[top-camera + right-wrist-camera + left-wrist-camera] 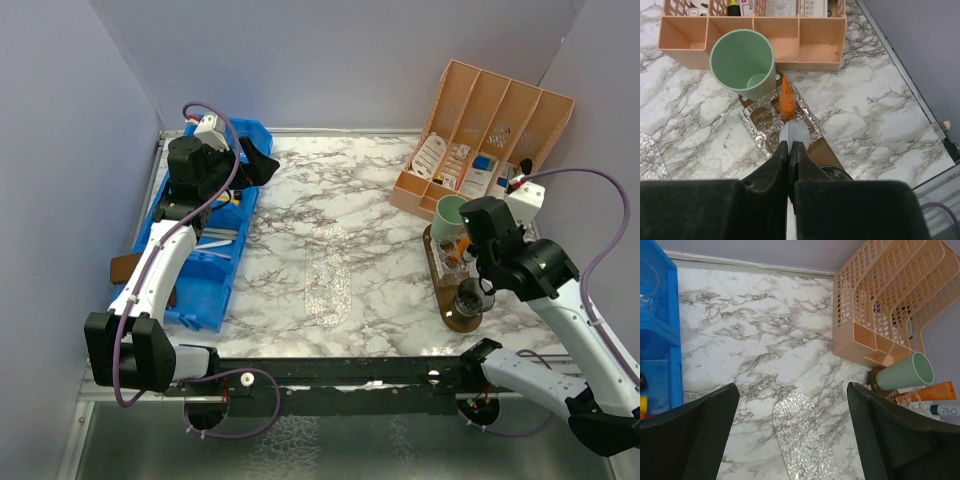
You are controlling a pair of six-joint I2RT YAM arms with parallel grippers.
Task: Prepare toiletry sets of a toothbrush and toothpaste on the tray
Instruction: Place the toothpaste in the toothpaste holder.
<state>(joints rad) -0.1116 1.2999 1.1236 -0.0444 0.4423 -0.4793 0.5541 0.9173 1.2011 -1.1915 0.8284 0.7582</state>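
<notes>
Clenching white tube point(794, 134) in R jaws over tray point(826, 152) | prob needing centring above empty slot of clear holder, tube upright, before letting go | idling w/ L jaws released

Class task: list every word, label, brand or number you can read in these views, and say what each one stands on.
"R+O" (the middle sign is unclear): on the white tube at the right edge of the left wrist view.
Print on the packets in the peach organizer: too small and blurred to read.
No other text is readable.

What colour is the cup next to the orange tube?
Mint green cup, clearest in right wrist view.
</notes>
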